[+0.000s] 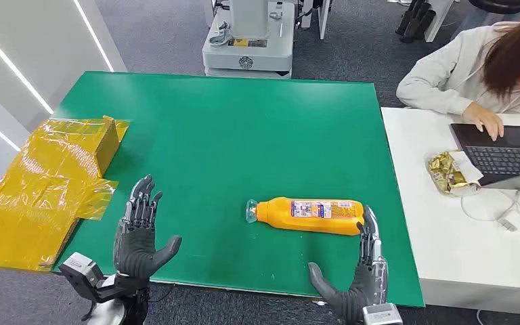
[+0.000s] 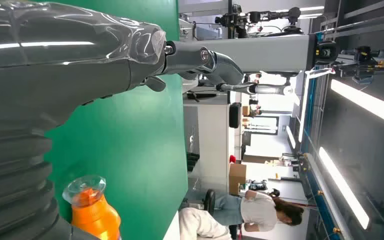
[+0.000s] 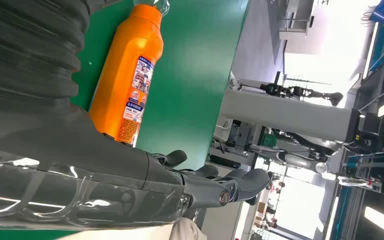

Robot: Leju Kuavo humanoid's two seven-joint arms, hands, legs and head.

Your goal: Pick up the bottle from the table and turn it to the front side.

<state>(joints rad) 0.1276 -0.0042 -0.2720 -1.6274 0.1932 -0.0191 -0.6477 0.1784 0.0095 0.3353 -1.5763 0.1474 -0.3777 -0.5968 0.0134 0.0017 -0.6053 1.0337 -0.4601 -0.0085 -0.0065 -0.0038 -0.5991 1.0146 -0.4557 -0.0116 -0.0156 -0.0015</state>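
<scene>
While both hands hang open, the bottle (image 1: pixel 309 215) waits flat on the counter (image 1: pixel 230 135).
Left hand (image 1: pixel 139 233), fingers spread and empty, sits well apart from the cap end; the bottle's base lies just beside the right hand's (image 1: pixel 359 274) splayed fingers. Smooth plastic, seemingly full: likely heavyish, stiff, slippery, prone to roll. I'd grasp mid-body, across the label.

Open green table (image 1: pixel 244 135) is seen around the bottle (image 1: pixel 308 215) at twelve, nine and six o'clock. Its base at three o'clock is flanked closely by the right hand (image 1: pixel 362 277). Yellow packaging (image 1: pixel 47 183) is kept well apart at nine o'clock.
</scene>
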